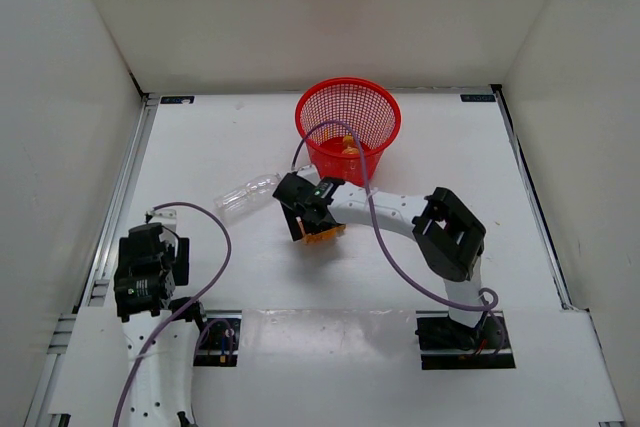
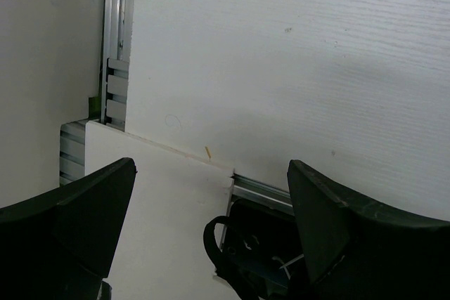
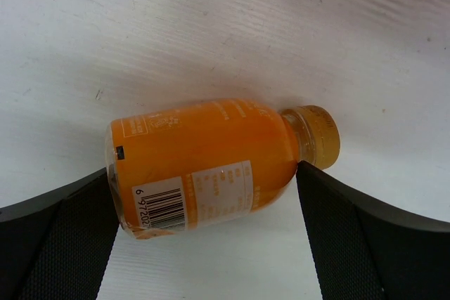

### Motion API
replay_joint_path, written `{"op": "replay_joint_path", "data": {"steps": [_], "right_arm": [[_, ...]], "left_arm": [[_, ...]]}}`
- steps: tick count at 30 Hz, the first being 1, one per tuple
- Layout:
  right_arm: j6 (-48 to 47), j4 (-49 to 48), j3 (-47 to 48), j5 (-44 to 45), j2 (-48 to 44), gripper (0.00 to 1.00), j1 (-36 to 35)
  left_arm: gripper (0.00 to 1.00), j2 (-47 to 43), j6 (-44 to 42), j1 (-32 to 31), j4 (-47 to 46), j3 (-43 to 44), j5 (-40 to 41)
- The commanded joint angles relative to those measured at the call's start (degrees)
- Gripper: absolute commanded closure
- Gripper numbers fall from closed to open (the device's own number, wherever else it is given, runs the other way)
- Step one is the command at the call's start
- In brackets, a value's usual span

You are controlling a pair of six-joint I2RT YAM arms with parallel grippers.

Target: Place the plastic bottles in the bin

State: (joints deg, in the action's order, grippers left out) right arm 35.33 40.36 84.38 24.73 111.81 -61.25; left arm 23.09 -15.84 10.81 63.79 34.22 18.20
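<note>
Right gripper (image 3: 207,194) is spread wide around the stubby orange bottle (image 3: 211,163), lying on its side on the white table (image 1: 480,167) near the red mesh bin (image 1: 348,127). Left gripper (image 2: 211,201) hangs open over the near-left corner, while the clear bottle (image 1: 247,194) lies beside the right wrist

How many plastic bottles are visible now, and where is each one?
3: a long clear plastic bottle lying on the table; a stubby orange plastic bottle between the right end effector's fingers; something small and orange inside the red mesh bin, probably a bottle.

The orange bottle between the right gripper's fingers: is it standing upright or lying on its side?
Lying on its side. In the right wrist view the orange bottle rests lengthwise on the white table, cap pointing sideways, between the open right gripper.
</note>
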Motion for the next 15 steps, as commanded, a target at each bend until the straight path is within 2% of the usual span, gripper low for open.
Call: {"op": "replay_joint_path", "data": {"steps": [1,7,15], "right_arm": [[-4.3,-0.9,1.1,-0.1,1.0,0.01,0.0],[-3.9,-0.9,1.7,-4.9,1.6,0.01,0.0],[-1.1,-3.3,-3.6,-6.1,-5.4,0.01,0.0]], "left_arm": [[0.00,0.8,-0.6,-0.6,-1.2,-0.1,1.1],[0.00,0.8,-0.6,-1.1,-1.2,-0.1,1.7],[0.00,0.8,-0.6,-1.7,-1.2,-0.1,2.2]]}}
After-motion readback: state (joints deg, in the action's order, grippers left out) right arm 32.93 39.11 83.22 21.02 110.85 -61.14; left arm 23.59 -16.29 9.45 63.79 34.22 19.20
